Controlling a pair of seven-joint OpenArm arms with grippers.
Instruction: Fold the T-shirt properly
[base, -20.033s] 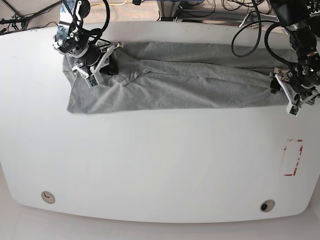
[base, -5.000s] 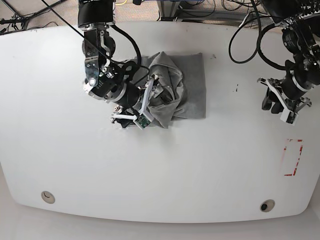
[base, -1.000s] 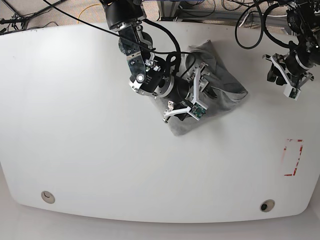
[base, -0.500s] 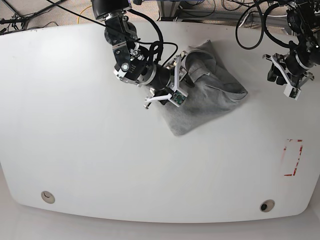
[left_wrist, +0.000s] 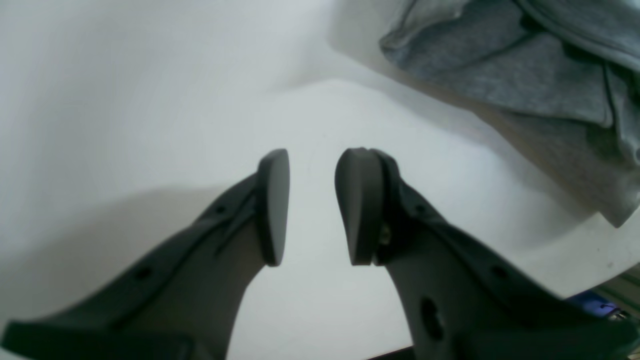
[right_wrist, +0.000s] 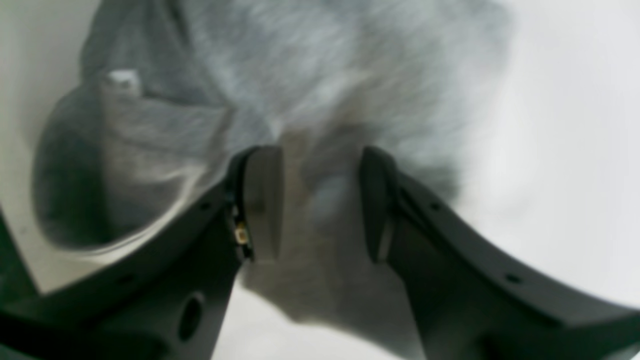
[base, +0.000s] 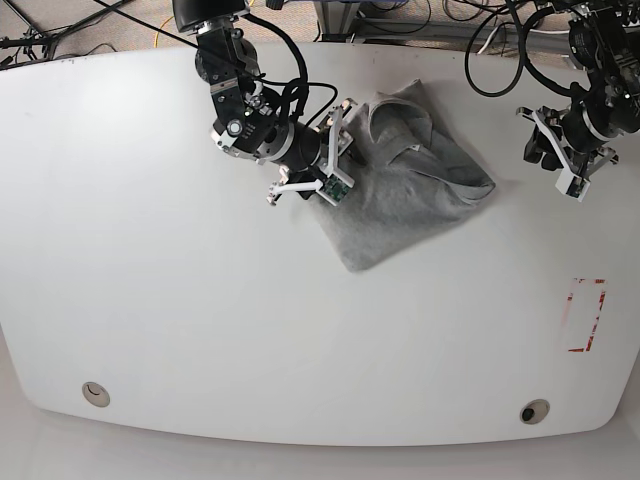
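The grey T-shirt (base: 410, 190) lies as a skewed, folded bundle on the white table (base: 200, 330), with rumpled layers at its far end. My right gripper (base: 325, 150) hovers at the bundle's left edge. In the right wrist view the right gripper (right_wrist: 320, 165) is open, with blurred T-shirt (right_wrist: 325, 75) fabric just beyond the fingertips and nothing pinched. My left gripper (base: 548, 150) hangs off to the right, apart from the cloth. The left wrist view shows the left gripper (left_wrist: 315, 160) open by a narrow gap over bare table, with the T-shirt (left_wrist: 540, 75) at the upper right.
A red-outlined rectangle (base: 587, 315) is marked on the table at the right. Two round holes (base: 95, 393) (base: 535, 411) sit near the front edge. Cables (base: 480, 25) trail behind the far edge.
My right arm has drawn back up and to the left, off the top of the bundle to its left edge, and its jaws have widened. The shirt, earlier spread long and flat, is now a skewed, folded bundle. The left arm has barely moved.
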